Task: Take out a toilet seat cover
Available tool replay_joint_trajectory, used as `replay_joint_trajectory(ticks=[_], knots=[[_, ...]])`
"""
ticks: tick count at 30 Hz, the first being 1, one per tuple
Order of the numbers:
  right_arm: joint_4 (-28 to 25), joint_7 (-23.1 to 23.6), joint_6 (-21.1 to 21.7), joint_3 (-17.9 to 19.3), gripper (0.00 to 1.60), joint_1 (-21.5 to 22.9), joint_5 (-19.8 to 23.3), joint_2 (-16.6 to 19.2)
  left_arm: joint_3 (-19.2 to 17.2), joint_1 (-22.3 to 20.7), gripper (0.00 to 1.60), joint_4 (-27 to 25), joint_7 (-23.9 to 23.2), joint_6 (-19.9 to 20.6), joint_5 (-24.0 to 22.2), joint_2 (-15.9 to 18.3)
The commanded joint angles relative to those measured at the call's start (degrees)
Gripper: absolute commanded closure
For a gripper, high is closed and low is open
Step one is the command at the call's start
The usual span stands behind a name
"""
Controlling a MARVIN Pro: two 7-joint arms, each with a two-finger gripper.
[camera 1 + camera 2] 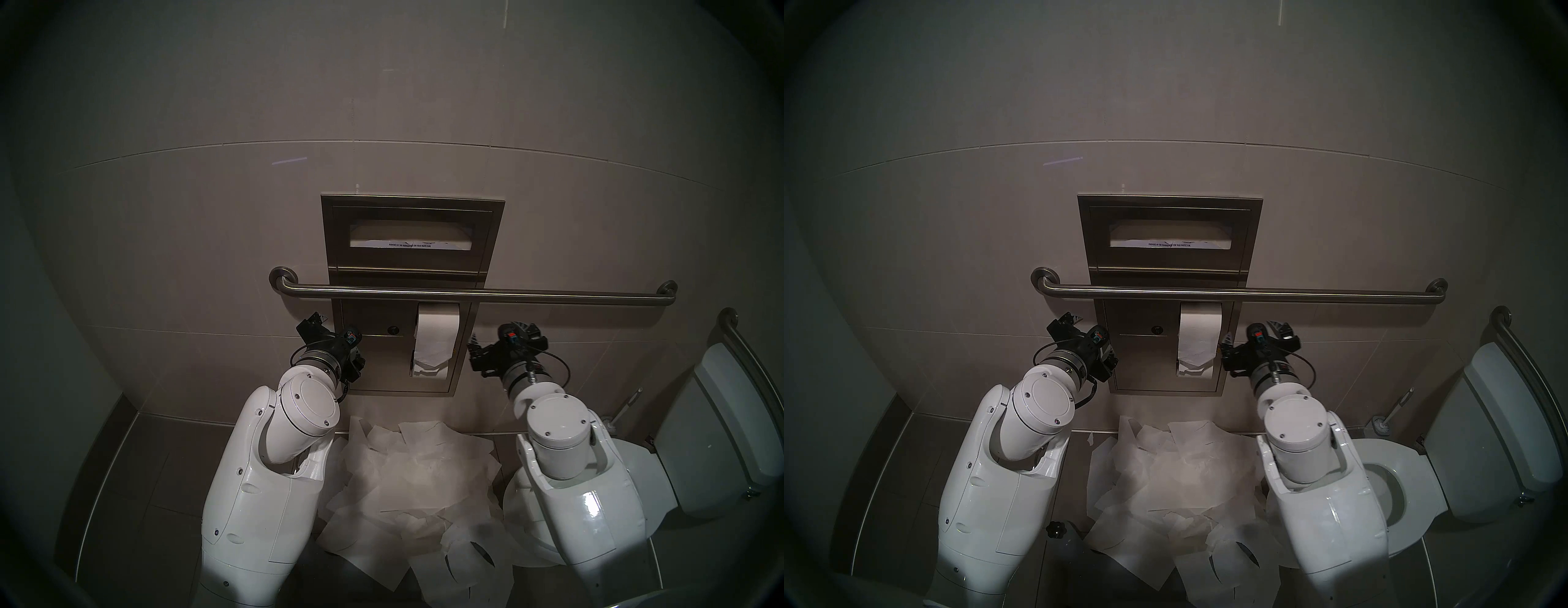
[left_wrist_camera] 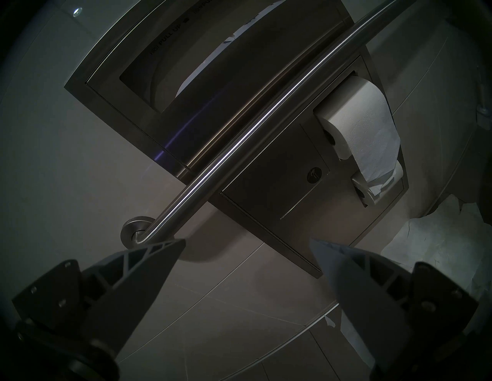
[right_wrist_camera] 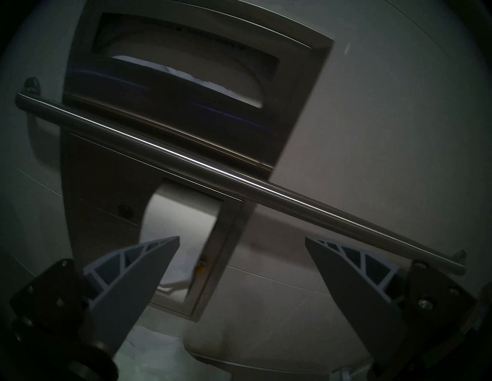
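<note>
Grippers both wide open, nothing held. Left gripper [image 2: 247,242] shows its two fingers [image 2: 149,268] spread apart w/ bare tile wall between them; right gripper [image 3: 242,239] same, fingers [image 3: 149,266] far apart, empty.

Toilet seat cover [image 1: 409,244] sits folded flat in the upper slot of the steel dispenser panel [image 1: 335,237] on the wall, line of small dark print visible along its edge. It's above and fwd of both grippers, roughly between them, on the far side of the grab bar [image 1: 509,294], well apart from either fingertip. In the right wrist view its white edge [image 3: 186,73] shows inside the slot, above the bar.

Toilet paper roll [image 1: 437,335] hangs in the lower recess, just left of the right gripper and right of the left one. Loose white sheets [image 1: 424,479] w/ oval cut-outs piled on the floor below both arms. Toilet [image 1: 1420,479] is off to the right of the right arm.
</note>
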Motion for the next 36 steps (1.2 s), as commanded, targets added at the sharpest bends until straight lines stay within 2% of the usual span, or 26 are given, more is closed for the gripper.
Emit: replay_joint_trajectory(ticks=[1,8,17,24,27,28,35,36], knots=[[-1.2,1.0,-1.4,-2.3,0.00,5.9,-2.0,-2.4,0.0,-1.2,0.00,-1.4,0.3,-0.2,0.0,0.0],[0.0,2.8,-1.6,-3.1,0.00,10.2,-3.4,-3.8,0.0,-1.2,0.00,-1.0,0.3,-0.3,0.0,0.0],[1.3,4.9,-2.3,-2.6,0.00,13.3,-4.6,-5.3,0.0,-1.2,0.00,-0.6,0.3,-0.3,0.1,0.0],[4.2,6.2,-2.3,-2.1,0.00,17.7,-5.5,-6.7,0.0,-1.3,0.00,-0.4,0.3,-0.3,0.1,0.0],[4.7,6.6,-2.7,-1.8,0.00,17.7,-5.9,-7.4,0.0,-1.3,0.00,-0.3,0.3,-0.3,0.1,-0.1],[5.7,6.9,-2.5,-1.8,0.00,19.2,-6.0,-7.5,0.0,-1.3,0.00,-0.3,0.3,-0.3,0.1,0.0],[7.9,7.9,-2.9,-1.5,0.00,21.3,-7.0,-8.6,0.0,-1.4,0.00,-0.4,0.4,-0.3,0.2,0.0],[9.3,8.3,-2.9,-1.5,0.00,23.0,-7.4,-8.9,0.0,-1.4,0.00,-0.4,0.4,-0.3,0.1,0.0]])
